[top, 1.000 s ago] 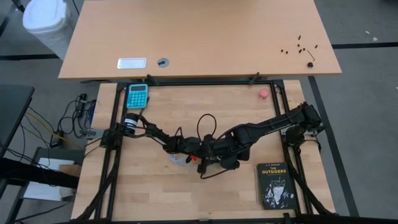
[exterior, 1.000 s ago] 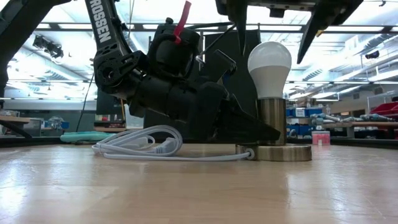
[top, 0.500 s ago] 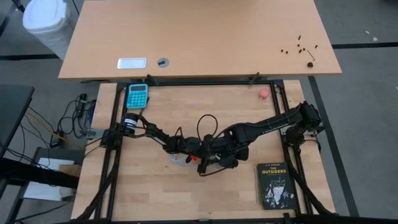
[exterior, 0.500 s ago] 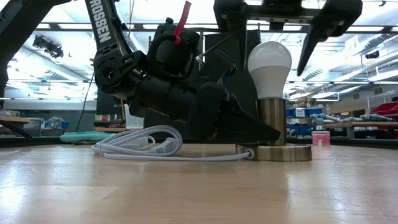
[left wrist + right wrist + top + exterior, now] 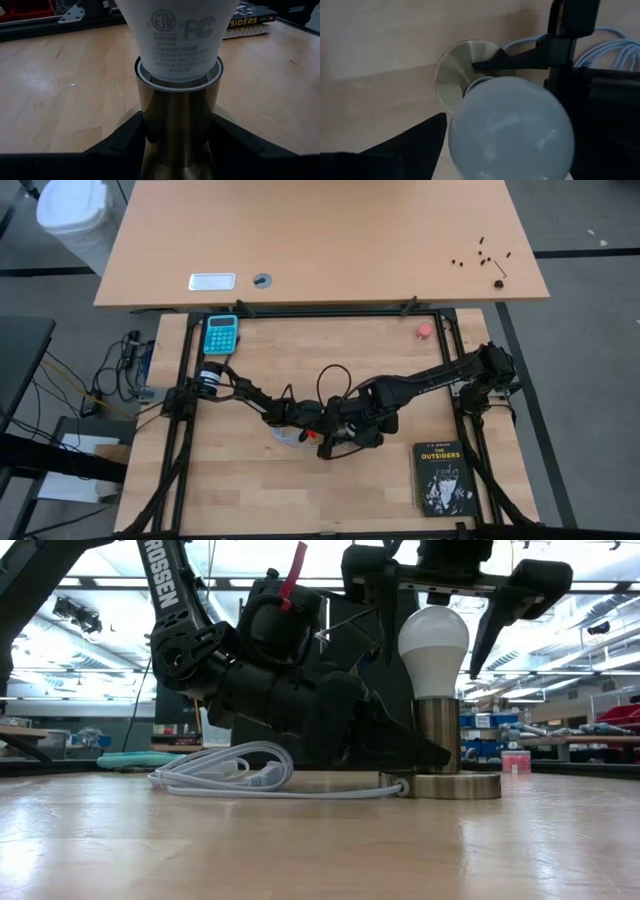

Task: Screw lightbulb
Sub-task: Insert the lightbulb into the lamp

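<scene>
We see the right gripper (image 5: 455, 615) hanging directly above the small white frosted pear-shaped lightbulb (image 5: 433, 648), its two dark fingers (image 5: 503, 615) spread wide to either side of the bulb's dome without touching it, so it is open and holds nothing. The lightbulb stands upright with its narrow end seated in the brass-coloured cylindrical socket (image 5: 437, 736), which rises from a round brass-coloured base disc (image 5: 455, 785) lying flat on the light wooden tabletop (image 5: 300, 850). The left gripper (image 5: 175, 142) lies low on the table and is closed on that socket: in the left wrist view its dark fingers (image 5: 120, 142) press against both sides of the brass cylinder well below the bulb's printed neck. In the low view the left arm's black wrist body, with a red tag sticking up from it, sits just beside the socket, and a white coiled cord (image 5: 225, 772) rests on the table next to it, running to the base disc. From above we see both arms meeting near the middle of the table. Well apart from them, a black paperback book (image 5: 441, 477) lies near the right front corner, a small pink-red round object (image 5: 424, 331) lies near the far right edge, and a turquoise calculator (image 5: 221, 334) lies at the far left.
</scene>
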Available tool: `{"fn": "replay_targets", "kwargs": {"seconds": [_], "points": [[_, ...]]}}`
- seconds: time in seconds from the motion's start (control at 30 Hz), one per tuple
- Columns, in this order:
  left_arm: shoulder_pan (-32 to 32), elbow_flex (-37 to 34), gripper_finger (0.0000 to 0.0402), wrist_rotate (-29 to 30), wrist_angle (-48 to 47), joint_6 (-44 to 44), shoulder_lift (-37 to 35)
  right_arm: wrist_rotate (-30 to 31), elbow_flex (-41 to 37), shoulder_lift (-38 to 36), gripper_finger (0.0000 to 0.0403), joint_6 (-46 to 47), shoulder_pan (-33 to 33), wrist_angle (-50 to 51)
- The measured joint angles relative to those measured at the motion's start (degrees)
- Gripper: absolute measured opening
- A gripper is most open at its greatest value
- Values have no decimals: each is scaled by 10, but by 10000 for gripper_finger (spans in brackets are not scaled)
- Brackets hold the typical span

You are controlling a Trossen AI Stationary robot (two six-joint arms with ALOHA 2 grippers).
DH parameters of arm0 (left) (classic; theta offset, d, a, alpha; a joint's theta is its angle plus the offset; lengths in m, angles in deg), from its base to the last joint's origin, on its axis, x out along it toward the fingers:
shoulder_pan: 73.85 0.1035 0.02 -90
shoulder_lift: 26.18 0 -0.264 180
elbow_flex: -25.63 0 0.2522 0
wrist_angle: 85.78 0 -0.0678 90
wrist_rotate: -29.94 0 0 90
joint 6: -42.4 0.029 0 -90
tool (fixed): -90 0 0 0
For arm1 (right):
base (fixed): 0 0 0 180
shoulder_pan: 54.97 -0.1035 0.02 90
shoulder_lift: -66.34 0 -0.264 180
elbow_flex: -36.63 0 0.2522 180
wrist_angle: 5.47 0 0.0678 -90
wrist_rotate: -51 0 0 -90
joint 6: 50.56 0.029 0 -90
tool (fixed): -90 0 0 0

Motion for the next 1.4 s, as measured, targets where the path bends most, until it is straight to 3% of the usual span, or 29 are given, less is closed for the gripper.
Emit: {"fn": "replay_targets", "kwargs": {"seconds": [0.2,0.77,1.4], "points": [[0,0,195,0,0,0,0,-2,0,0,349,-56,0,-4],[0,-1,195,0,0,0,0,-33,0,6,339,-30,0,-39],[0,0,195,0,0,-1,0,-11,0,17,306,-23,0,-27]]}}
